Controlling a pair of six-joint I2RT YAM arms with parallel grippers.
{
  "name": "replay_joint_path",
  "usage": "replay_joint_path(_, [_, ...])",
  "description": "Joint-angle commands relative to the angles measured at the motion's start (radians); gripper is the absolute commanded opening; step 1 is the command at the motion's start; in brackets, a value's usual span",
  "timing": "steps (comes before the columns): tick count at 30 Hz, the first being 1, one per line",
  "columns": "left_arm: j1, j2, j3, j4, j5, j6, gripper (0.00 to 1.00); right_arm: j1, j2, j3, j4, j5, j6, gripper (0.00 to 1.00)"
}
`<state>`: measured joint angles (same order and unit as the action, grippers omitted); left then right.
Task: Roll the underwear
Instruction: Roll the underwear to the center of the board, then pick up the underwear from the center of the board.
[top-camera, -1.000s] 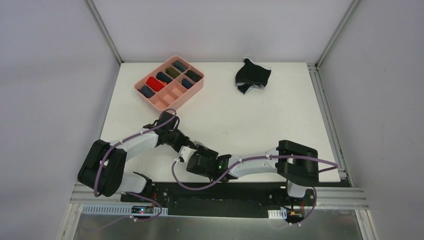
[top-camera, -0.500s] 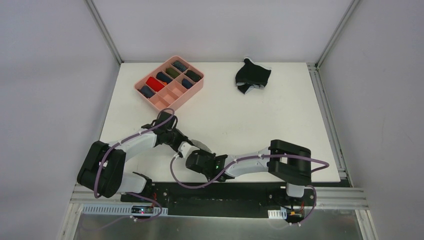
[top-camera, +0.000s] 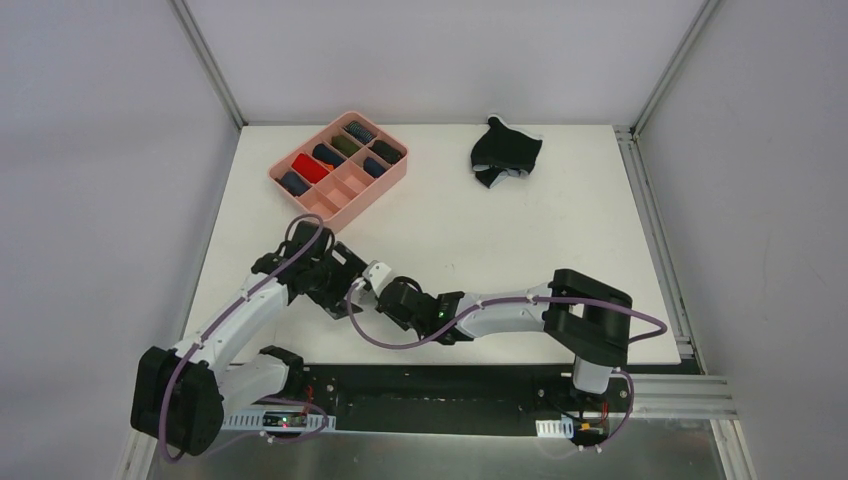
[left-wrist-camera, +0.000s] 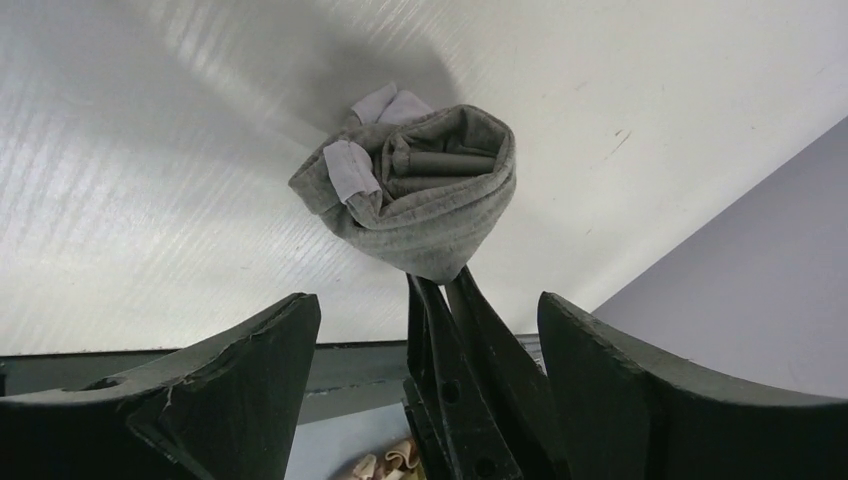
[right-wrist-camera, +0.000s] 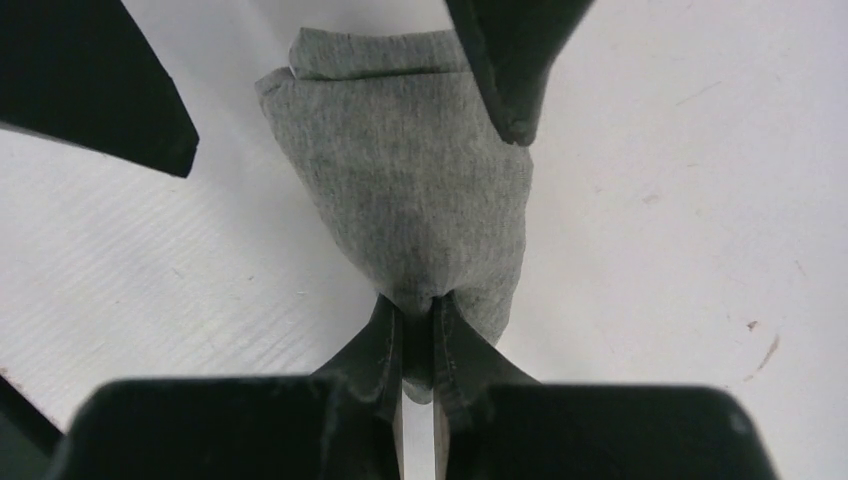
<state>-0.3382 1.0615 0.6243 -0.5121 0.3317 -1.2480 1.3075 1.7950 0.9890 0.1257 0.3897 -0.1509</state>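
Observation:
The grey underwear (right-wrist-camera: 410, 190) is a rolled bundle, its open end with folded layers facing the left wrist camera (left-wrist-camera: 420, 190). My right gripper (right-wrist-camera: 420, 315) is shut on the bundle's narrow end, and its fingers (left-wrist-camera: 455, 330) rise from below in the left wrist view. My left gripper (left-wrist-camera: 425, 300) is open, one finger (right-wrist-camera: 110, 100) on each side of the bundle and not touching it. In the top view both grippers meet near the table's front left: left (top-camera: 345, 285), right (top-camera: 385, 292). The black underwear (top-camera: 505, 152) lies crumpled at the far right.
A pink compartment tray (top-camera: 372, 192) with several rolled pieces in its cells stands at the far left of the white table (top-camera: 520, 240). The table's near edge and metal rail (top-camera: 450, 385) run just on the near side of the grippers.
My left gripper has opened and let go of the grey bundle. The right gripper has shut on it. Both grippers have shifted a little away from the near edge.

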Motion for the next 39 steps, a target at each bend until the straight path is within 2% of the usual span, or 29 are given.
replay_joint_path(1, [0.003, -0.058, -0.017, -0.092, -0.03, -0.103, 0.83, 0.01, 0.029, -0.01, -0.086, -0.157, 0.089, 0.0])
replay_joint_path(12, [-0.03, -0.121, -0.145, 0.017, -0.081, -0.179, 0.87, -0.002, 0.044, 0.025, -0.087, -0.212, 0.148, 0.0])
replay_joint_path(18, [-0.062, -0.072, -0.218, 0.187, -0.107, -0.175, 0.8, -0.002, 0.053, 0.037, -0.096, -0.22, 0.149, 0.0])
replay_joint_path(25, [-0.064, -0.05, -0.252, 0.307, -0.132, -0.142, 0.6, -0.002, 0.047, 0.031, -0.102, -0.223, 0.148, 0.0])
replay_joint_path(34, [-0.064, 0.033, -0.217, 0.329, -0.153, -0.041, 0.63, -0.002, 0.039, 0.037, -0.103, -0.23, 0.145, 0.0])
replay_joint_path(36, [-0.064, 0.05, -0.213, 0.33, -0.161, -0.032, 0.55, -0.002, 0.035, 0.037, -0.104, -0.231, 0.144, 0.0])
replay_joint_path(39, [-0.065, 0.062, -0.21, 0.332, -0.174, -0.024, 0.34, -0.002, 0.025, 0.037, -0.106, -0.233, 0.146, 0.0])
